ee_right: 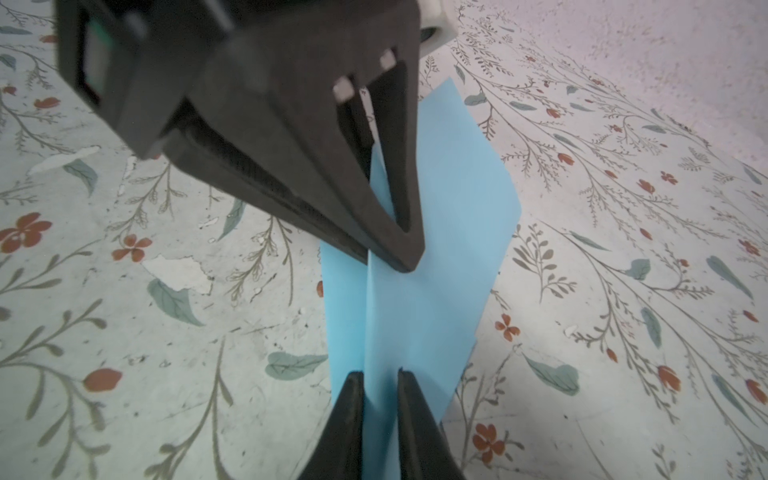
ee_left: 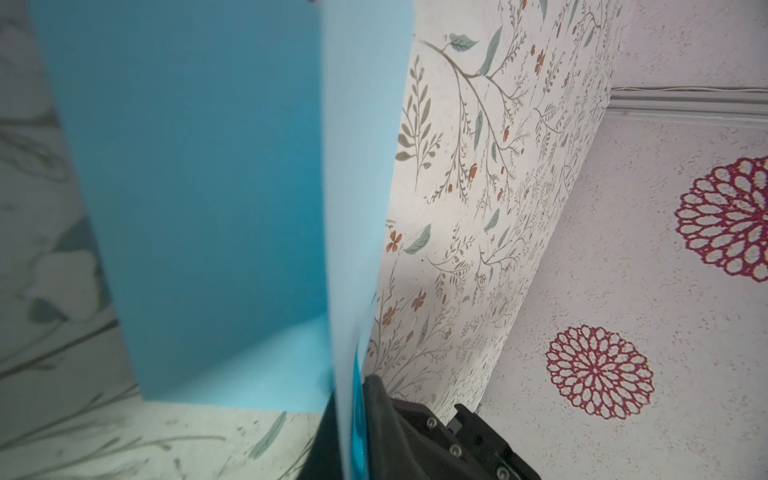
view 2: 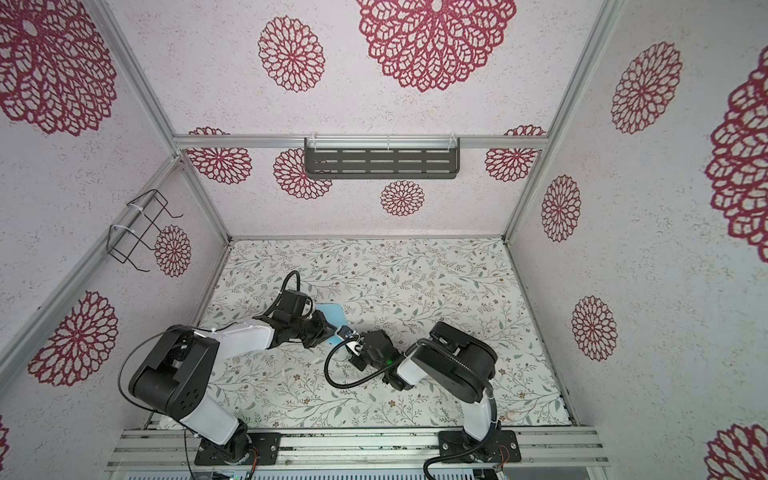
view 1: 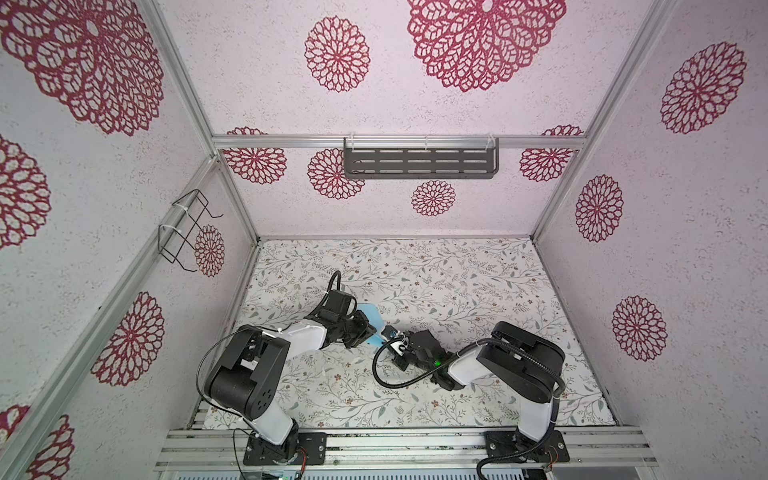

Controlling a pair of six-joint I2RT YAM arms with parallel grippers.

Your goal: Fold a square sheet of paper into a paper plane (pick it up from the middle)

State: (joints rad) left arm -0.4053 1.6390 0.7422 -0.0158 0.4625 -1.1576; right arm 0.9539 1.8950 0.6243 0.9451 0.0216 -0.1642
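**Left gripper** (ee_right: pixel 390 253): jaws clamped on the raised crease of the light-blue paper (ee_right: pixel 436 270) (folded like a tent, flaps sloping down over the floral table (ee_right: pixel 166 353)). The paper is held between the two grippers, near the table's middle. **Right gripper** (ee_right: pixel 379 376): jaws slightly apart, straddling the same crease.

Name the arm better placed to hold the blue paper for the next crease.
Left. The left end effector is pinched shut on the raised ridge of the blue paper, while the right end effector has its jaws apart around that ridge, likely free to reposition.
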